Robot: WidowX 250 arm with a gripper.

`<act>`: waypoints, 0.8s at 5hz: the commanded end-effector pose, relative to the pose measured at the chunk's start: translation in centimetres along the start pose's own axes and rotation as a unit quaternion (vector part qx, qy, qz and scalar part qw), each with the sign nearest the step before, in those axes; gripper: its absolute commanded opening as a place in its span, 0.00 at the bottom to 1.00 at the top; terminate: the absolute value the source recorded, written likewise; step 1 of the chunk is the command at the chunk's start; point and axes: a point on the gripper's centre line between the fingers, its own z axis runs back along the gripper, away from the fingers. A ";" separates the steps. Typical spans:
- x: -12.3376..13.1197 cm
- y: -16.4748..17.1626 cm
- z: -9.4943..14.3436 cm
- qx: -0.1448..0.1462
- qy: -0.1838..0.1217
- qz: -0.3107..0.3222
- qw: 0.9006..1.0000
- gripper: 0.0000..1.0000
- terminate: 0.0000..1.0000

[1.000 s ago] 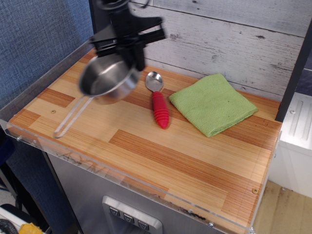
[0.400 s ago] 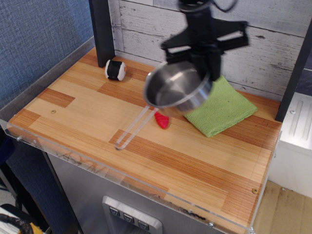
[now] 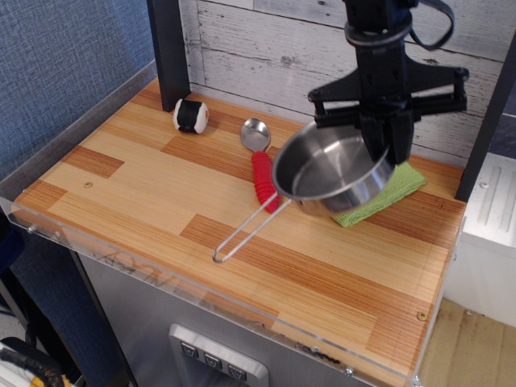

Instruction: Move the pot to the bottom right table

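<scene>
The gripper [image 3: 385, 143] now carries the pot [image 3: 332, 172] further right than a moment ago, from the far left of the table [image 3: 145, 193] to above the green cloth [image 3: 385, 192]. The red-handled spoon [image 3: 260, 161] and the black-and-white ball [image 3: 191, 115] are uncovered again.

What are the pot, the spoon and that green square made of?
Pot: polished metal, probably steel, with mirror-like reflections. Spoon: shiny metal bowl, ribbed red handle, likely plastic or rubber. Green cloth: soft fabric with a fuzzy weave, maybe microfibre.
</scene>
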 end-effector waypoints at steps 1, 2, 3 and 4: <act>-2.5 0.0 -0.7 0.014 0.018 -0.042 0.999 0.00 0.00; -3.3 0.2 -1.9 0.028 0.027 -0.061 0.997 0.00 0.00; -3.9 0.0 -2.9 0.035 0.029 -0.075 0.996 0.00 0.00; -4.3 0.1 -4.1 0.032 0.031 -0.086 0.995 0.00 0.00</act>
